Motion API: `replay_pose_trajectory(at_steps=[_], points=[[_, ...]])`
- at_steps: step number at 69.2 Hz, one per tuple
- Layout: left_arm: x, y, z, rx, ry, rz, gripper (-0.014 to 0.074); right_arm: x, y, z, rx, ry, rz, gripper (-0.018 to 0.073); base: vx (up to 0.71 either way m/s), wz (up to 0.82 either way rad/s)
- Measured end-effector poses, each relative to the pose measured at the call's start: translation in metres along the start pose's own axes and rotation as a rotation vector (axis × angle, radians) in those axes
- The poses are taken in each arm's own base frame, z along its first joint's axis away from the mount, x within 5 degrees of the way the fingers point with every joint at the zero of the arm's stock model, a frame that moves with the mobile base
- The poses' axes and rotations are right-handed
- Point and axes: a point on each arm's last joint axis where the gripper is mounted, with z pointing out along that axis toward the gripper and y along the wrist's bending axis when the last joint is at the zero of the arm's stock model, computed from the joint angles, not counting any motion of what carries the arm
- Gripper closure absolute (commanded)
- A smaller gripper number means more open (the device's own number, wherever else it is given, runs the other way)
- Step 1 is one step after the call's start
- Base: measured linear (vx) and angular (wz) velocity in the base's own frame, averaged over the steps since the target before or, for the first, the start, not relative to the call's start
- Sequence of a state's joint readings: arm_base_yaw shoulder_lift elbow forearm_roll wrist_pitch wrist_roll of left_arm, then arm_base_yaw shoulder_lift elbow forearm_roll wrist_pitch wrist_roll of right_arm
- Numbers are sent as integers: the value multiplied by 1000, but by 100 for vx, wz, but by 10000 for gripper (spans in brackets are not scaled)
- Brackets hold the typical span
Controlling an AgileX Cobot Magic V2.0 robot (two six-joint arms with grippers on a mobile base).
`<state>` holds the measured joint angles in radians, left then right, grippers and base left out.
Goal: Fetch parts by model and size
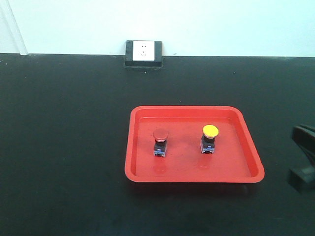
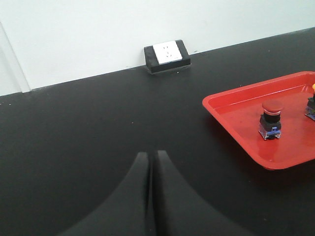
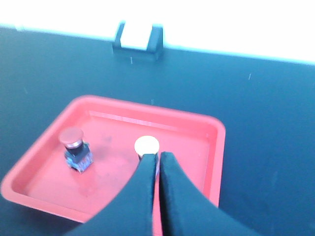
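Two switches, red-capped [image 1: 160, 141] and yellow-capped [image 1: 209, 138], stand apart inside the tray [image 1: 142, 174].

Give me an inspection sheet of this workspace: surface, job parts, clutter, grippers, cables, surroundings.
Surface: black tabletop, with a red tray right of centre.
Job's things: red-capped push-button switch and yellow-capped push-button switch stand upright in the tray, apart from each other, red on the left in the front view.
Clutter: nothing seen.
Grippers: left gripper shut, empty, over bare tabletop left of the tray; right gripper shut, empty, over bare tabletop right of the tray.
Cables: nothing seen.
Surroundings: pale wall behind the table; black-framed white socket box at the table's far edge.
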<state>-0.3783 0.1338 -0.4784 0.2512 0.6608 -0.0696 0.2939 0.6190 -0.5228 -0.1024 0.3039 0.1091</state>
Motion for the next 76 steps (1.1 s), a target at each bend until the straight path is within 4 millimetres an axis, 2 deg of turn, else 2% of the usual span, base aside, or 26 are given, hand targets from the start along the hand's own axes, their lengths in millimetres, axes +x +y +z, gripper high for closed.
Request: replay_pose_trajectory(at_steps=[13, 28, 76], points=[[0, 0, 0, 0, 0, 0, 603, 18, -1, -29, 0, -88, 3, 568, 0, 0], [0, 0, 0, 0, 0, 0, 603, 29, -2, -46, 6, -109, 6, 568, 0, 0], [0, 0, 0, 0, 0, 0, 603, 30, -3, -48, 8, -99, 7, 568, 0, 0]])
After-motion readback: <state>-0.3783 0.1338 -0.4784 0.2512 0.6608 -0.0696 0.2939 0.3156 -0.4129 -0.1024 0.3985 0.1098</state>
